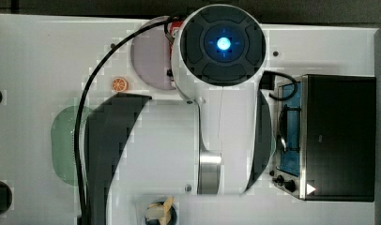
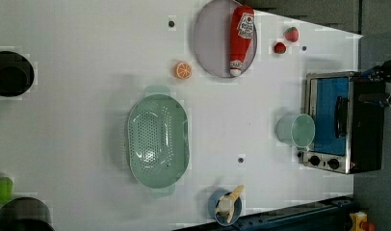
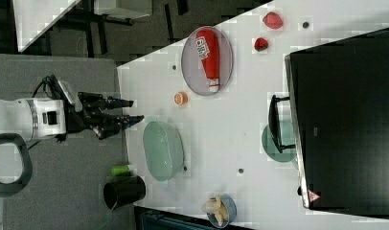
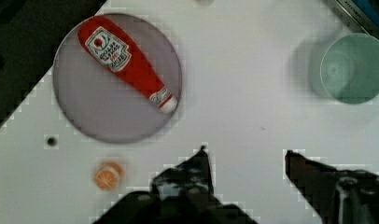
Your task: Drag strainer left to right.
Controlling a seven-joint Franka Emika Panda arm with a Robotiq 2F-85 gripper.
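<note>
Nothing dragged yet: tool (image 3: 132, 117) apart and empty, held high off the worktop (image 2: 87, 72), strainer (image 2: 157, 140) untouched beside the orange slice (image 2: 183, 70), whole reach, contact and drag left to do.

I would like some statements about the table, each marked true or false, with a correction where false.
1. The ketchup bottle lies on the grey plate. True.
2. The hand grips the strainer. False: the hand is open and apart from it, holding nothing.
3. The orange slice lies inside the strainer. False: it lies on the table, between strainer and plate.
4. The round green bowl sits next to the toy oven. True.
</note>
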